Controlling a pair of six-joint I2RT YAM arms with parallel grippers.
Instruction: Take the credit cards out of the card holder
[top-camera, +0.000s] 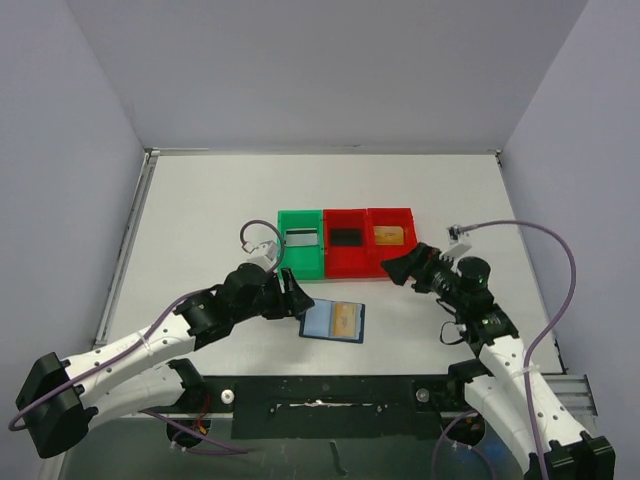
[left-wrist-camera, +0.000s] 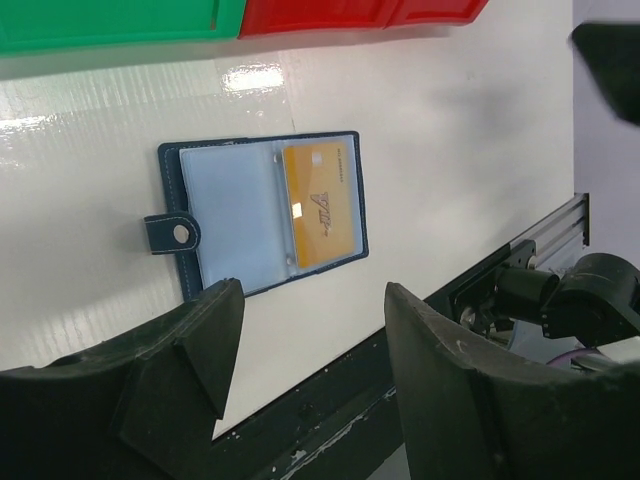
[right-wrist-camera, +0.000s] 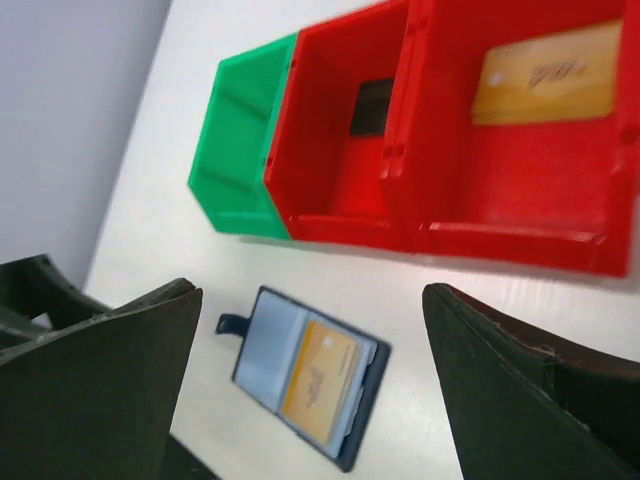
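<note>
Matte black left gripper (left-wrist-camera: 312, 300), jaws apart, empty; just beyond lies the flat stitched blue card holder (left-wrist-camera: 230, 215), open, orange credit card (left-wrist-camera: 320, 205) pocketed.

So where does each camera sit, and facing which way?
Top external: above and behind, looking down at the white table; left arm and right arm show.
Left wrist: on the left arm, looking past the left jaws at the open dark blue card holder.
Right wrist: on the right arm, looking past the right jaws at red plastic bins.
Shared: all show the card holder.

Binned gold card (right-wrist-camera: 545, 72) — print blurred
</note>
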